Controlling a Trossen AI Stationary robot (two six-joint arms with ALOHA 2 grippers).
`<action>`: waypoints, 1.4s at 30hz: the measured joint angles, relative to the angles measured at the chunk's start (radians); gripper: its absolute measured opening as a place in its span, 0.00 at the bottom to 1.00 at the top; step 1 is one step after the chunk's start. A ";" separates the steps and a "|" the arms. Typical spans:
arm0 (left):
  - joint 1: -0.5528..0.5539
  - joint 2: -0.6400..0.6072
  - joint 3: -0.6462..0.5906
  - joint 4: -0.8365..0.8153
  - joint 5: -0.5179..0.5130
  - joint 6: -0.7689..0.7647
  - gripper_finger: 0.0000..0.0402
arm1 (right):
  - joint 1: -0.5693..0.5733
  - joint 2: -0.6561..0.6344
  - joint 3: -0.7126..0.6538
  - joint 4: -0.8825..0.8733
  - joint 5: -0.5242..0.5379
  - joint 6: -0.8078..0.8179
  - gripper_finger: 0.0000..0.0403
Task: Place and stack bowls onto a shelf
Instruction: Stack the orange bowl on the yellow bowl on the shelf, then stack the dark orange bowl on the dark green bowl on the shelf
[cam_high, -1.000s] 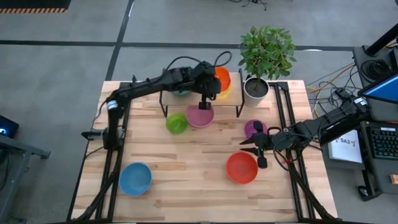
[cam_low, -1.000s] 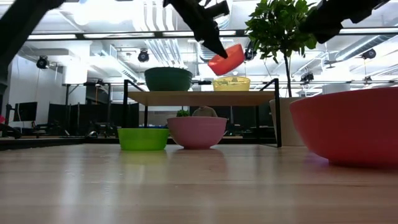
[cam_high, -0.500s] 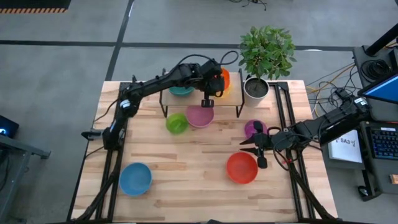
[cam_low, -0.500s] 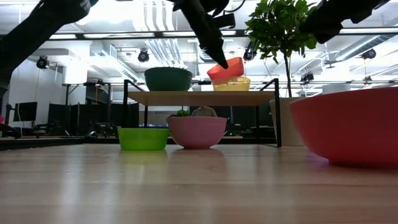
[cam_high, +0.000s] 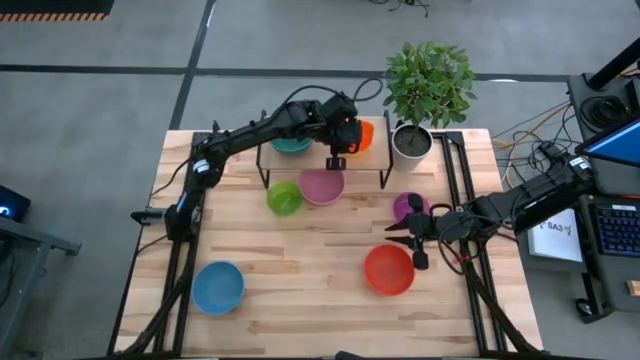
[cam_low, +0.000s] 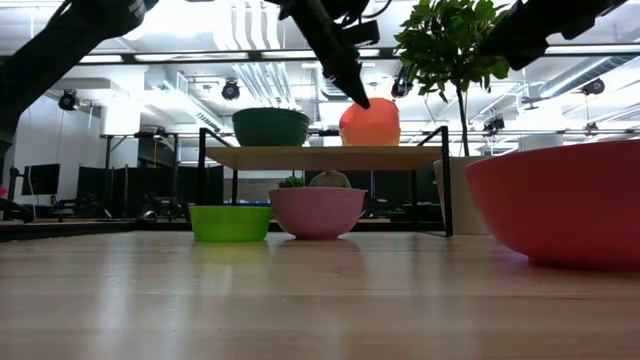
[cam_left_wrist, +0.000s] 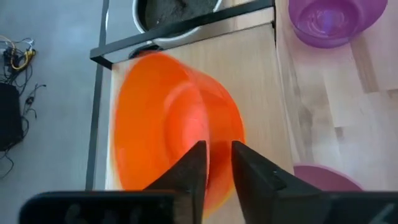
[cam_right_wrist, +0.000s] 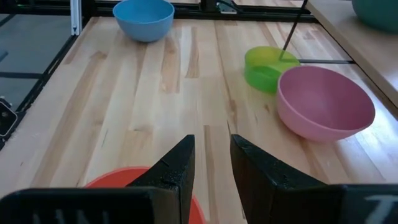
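Observation:
The orange bowl (cam_high: 363, 135) sits steeply tipped on the right part of the shelf (cam_high: 378, 157), its underside facing the table's near edge (cam_low: 370, 123). It looks blurred in the left wrist view (cam_left_wrist: 168, 124). The yellow bowl is hidden. My left gripper (cam_left_wrist: 217, 149) is open a little, its fingers either side of the orange bowl's wall by the rim. The teal bowl (cam_high: 291, 146) stands on the shelf's left part. Pink (cam_high: 322, 186), lime green (cam_high: 284, 197), purple (cam_high: 410, 207), red (cam_high: 389, 270) and blue (cam_high: 218, 287) bowls rest on the table. My right gripper (cam_high: 398, 236) hangs open between purple and red. My left gripper comes slanting down from the table's left at the orange bowl's upper rim (cam_left_wrist: 205, 124), one finger on the inner side and one on the outer. Whether the fingers touch the wall, I cannot tell.
A white plant pot (cam_high: 411, 142) with a leafy plant stands just right of the shelf. The pink and lime green bowls lie in front of the shelf's legs (cam_low: 200, 180). Black rails run along the table's left and right edges. Bare wood lies between the blue and red bowls.
My left gripper carried the orange bowl down and toward the shelf's right part, over the yellow bowl, then stayed still. In the last half second the orange bowl dropped and tipped steeply, now covering the yellow bowl. The right arm kept still.

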 joint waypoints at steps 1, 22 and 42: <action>0.000 0.000 0.000 0.002 0.000 0.000 0.18 | 0.000 0.000 0.000 -0.001 0.000 0.000 0.23; 0.029 -0.041 0.018 0.145 0.134 -0.097 0.14 | 0.000 0.002 -0.004 0.001 0.001 -0.008 0.23; 0.031 -0.007 -0.073 0.170 0.139 -0.158 0.00 | 0.000 0.002 -0.012 0.005 0.003 -0.009 0.23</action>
